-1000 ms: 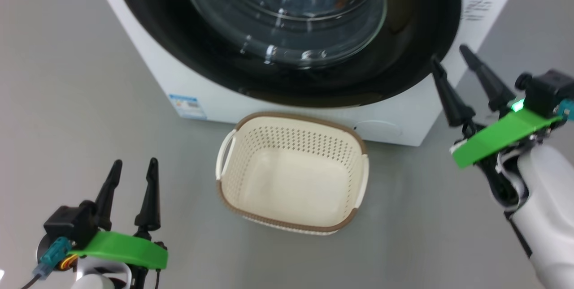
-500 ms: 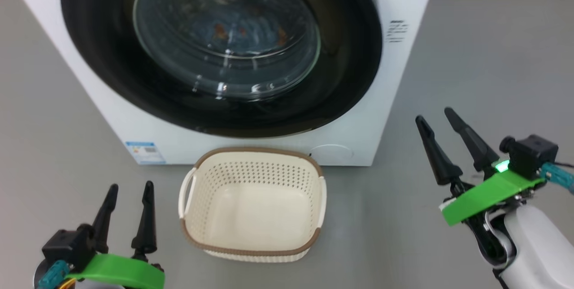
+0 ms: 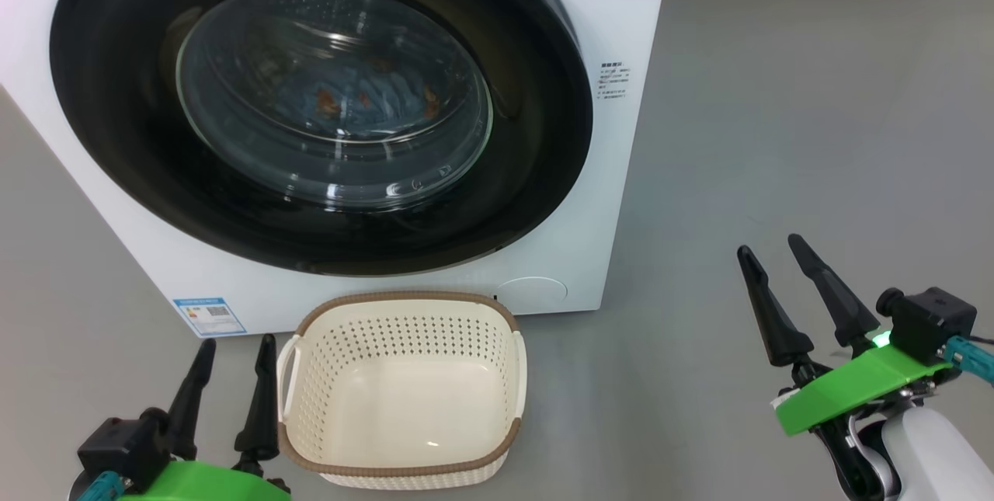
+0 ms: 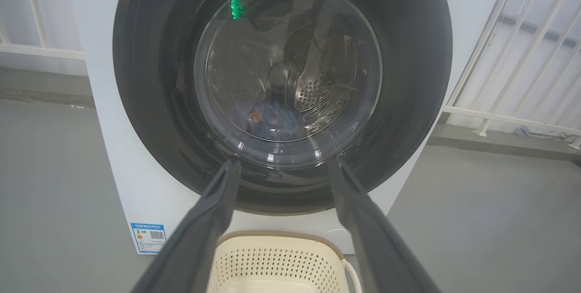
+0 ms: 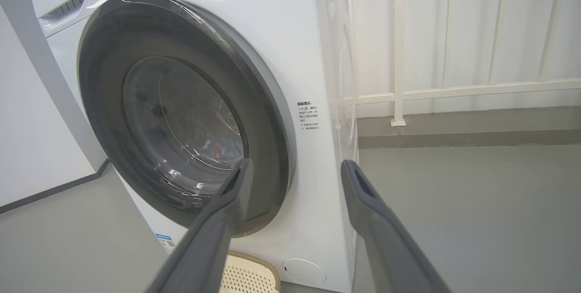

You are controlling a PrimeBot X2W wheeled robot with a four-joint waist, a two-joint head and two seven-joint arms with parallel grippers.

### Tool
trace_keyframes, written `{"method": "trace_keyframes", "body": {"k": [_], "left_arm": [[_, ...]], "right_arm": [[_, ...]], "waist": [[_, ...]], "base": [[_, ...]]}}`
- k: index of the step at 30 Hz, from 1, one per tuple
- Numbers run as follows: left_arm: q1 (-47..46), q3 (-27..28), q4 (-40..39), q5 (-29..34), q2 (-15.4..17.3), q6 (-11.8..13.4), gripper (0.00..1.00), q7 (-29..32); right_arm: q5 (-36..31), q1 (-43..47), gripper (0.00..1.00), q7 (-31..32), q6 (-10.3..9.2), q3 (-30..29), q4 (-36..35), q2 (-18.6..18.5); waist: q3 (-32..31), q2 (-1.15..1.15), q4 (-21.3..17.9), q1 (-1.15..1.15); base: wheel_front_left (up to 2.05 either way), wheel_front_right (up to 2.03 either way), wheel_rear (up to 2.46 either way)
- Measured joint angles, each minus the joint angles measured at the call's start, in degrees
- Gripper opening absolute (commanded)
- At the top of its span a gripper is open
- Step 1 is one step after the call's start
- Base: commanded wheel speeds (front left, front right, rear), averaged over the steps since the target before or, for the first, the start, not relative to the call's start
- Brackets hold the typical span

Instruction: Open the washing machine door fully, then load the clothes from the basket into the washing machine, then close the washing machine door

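Left pincer (image 3: 236, 342), fingers spread wide and gripping nothing, poised low just to the left of the basket (image 3: 404, 297); right pincer (image 3: 769, 246), likewise parted and empty, hanging well off to the far side over bare grey floor (image 3: 776, 97). Straight ahead of the left pincer's fingertips and above them, the washing machine door (image 3: 543, 136), glossy black rim flush against the white washing machine (image 3: 621, 4), by every appearance shut. Behind the bulging glass, beyond both pincers, the clothes (image 3: 365, 101): blue fabric with orange-brown print, heaped at the bottom of the perforated steel drum. Basket bare inside, parked right under the door, presumably to keep the carry from rim to drum short. Judged from that layout, loading done and door closed, hence no reason for either pincer to clamp anything or crowd the machine. Ahead and left of the right pincer, the machine's front corner with a small printed notice (image 3: 613, 80) and a round cover (image 3: 531, 291) low down; ahead and right of it, a white railing (image 5: 397, 57). Just ahead of the left pincer, a blue label sticker (image 3: 208, 316) at the machine's lower corner. In the way: the basket alone, lying beside the left pincer before the machine's lower front; open floor between the right pincer and the door's edge.
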Motion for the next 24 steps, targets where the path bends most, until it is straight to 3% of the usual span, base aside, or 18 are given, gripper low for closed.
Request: {"method": "trace_keyframes", "body": {"k": [24], "left_arm": [[0.03, -0.29, -0.69, -0.4, 0.51, 0.0, 1.0, 0.0]], "right_arm": [[-2.52, 1.62, 1.0, 0.0, -0.01, -2.05, 0.36, 1.4]], "waist": [[0.96, 0.0, 0.13, 0.0]], "base": [[0.0, 0.0, 0.0]]}}
